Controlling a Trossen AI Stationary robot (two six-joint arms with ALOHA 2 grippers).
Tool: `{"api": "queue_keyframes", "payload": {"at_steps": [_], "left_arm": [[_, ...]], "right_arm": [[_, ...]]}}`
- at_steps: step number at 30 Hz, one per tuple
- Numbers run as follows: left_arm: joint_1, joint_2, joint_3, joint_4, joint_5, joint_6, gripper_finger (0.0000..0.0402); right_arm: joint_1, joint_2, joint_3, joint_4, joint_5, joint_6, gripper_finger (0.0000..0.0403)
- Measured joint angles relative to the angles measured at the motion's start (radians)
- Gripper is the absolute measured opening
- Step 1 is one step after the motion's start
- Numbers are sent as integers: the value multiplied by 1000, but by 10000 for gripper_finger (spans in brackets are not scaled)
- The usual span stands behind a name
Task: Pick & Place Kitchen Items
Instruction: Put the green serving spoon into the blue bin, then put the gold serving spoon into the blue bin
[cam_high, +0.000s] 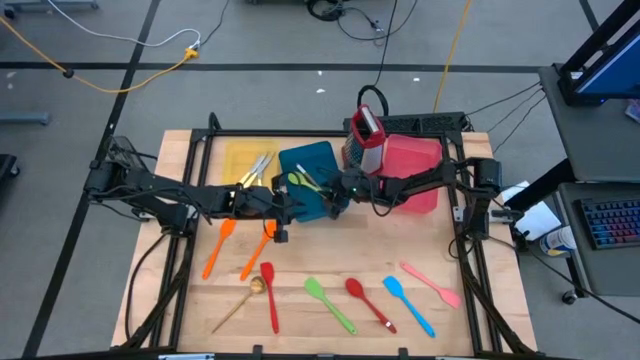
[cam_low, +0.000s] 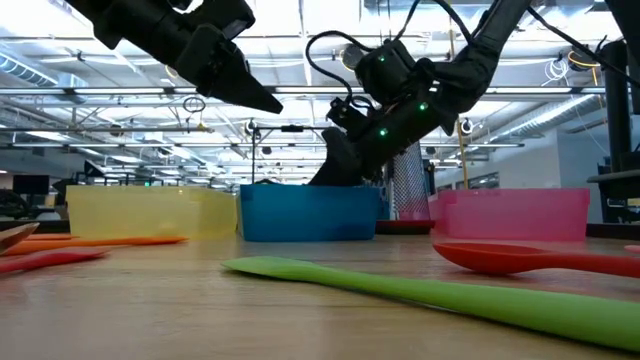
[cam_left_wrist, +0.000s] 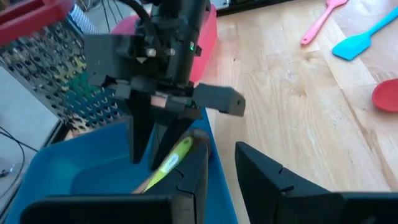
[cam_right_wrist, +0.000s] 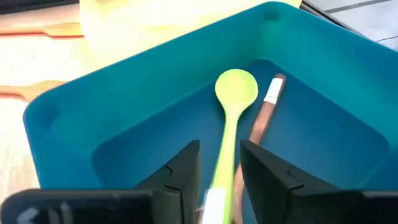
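Observation:
A lime green spoon (cam_right_wrist: 235, 93) lies in the blue tray (cam_high: 310, 165), its bowl on the tray floor, beside a brown-handled utensil (cam_right_wrist: 266, 107). My right gripper (cam_right_wrist: 219, 171) reaches down into the tray from the right, open, with one finger on each side of the spoon's handle. I cannot tell whether the fingers touch it. My left gripper (cam_left_wrist: 222, 180) hovers above the tray's near left corner, open, with nothing between its fingers. Cream-handled cutlery (cam_high: 256, 168) lies in the yellow tray (cam_high: 240, 155).
A pink tray (cam_high: 415, 170) stands right of the blue one, and a metal grater (cam_high: 365, 140) with a red top stands behind them. Along the near half of the table lie orange (cam_high: 220, 245), red (cam_high: 270, 295), green (cam_high: 330, 305), blue (cam_high: 408, 305) and pink (cam_high: 430, 283) utensils.

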Motion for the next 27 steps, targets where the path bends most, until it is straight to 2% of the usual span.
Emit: {"api": "queue_keyframes", "payload": {"at_steps": [11, 20, 27], "left_arm": [[-31, 0, 0, -163, 5, -93, 88], [-115, 0, 0, -257, 155, -184, 88], [-213, 1, 0, -363, 238, -302, 88]], "right_arm": [[17, -13, 0, 17, -2, -112, 177], [128, -37, 1, 27, -2, -258, 169], [203, -78, 2, -1, -1, -258, 169]]}}
